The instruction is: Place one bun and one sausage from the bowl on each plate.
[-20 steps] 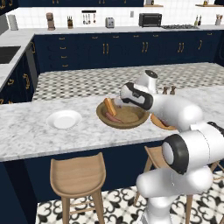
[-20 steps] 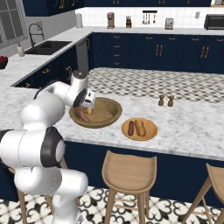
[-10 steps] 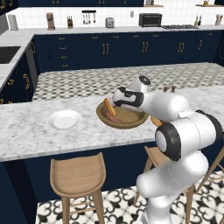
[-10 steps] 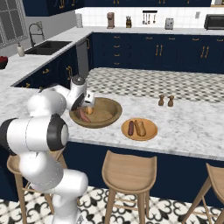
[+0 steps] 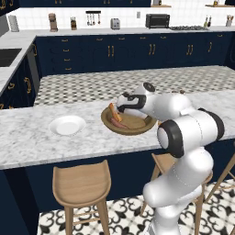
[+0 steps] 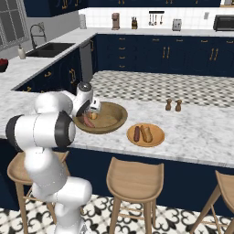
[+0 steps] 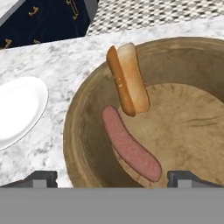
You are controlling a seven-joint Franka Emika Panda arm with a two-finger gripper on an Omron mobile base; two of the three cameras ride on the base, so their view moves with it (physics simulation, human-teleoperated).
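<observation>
Hovering my claw (image 7: 112, 177) with fingers spread wide over the bowl (image 7: 78, 131), I should drop straight astride the sausage (image 7: 130, 148), lying at six o'clock of the bun (image 7: 128, 78); the white plate (image 7: 19, 109) waits at nine.

Bright, even rendered light, faint soft shadows, mild sheen on the white arm, everything sharp
</observation>
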